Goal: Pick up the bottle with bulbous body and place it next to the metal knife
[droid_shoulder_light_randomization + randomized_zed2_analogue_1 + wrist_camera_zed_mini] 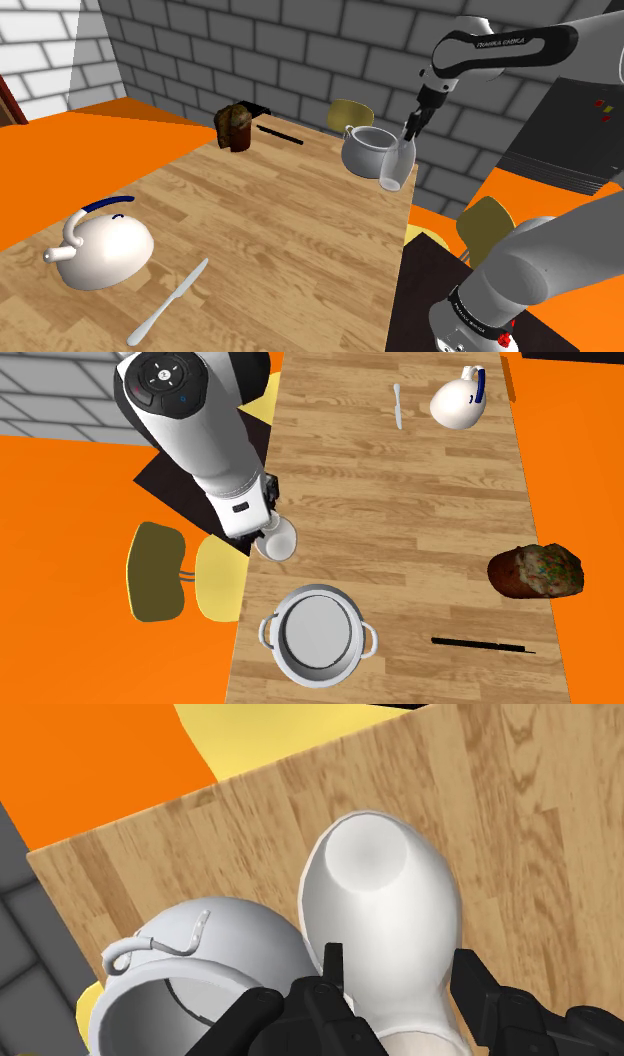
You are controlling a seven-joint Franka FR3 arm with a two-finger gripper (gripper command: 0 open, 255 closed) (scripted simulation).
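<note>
The bulbous white bottle [396, 168] hangs tilted from my gripper [413, 128], which is shut on its neck. It is at the table's edge on the shoulder view's right, close beside the grey pot [368, 150]. Seen from the wrist, the black fingers clasp the bottle [385, 904] with its round base pointing away, and the pot [190, 964] is right beside it. In the second exterior view the gripper [262, 522] and bottle [278, 539] sit under the arm. The pale metal knife [168, 300] [397, 404] lies flat at the table's other end, next to a white kettle [100, 248].
A brown speckled cake [236, 126] and a black knife [280, 134] lie at the far end of the wooden table [280, 230]. Yellow chairs [160, 570] stand off the table's edge near the arm. A grey brick wall runs behind.
</note>
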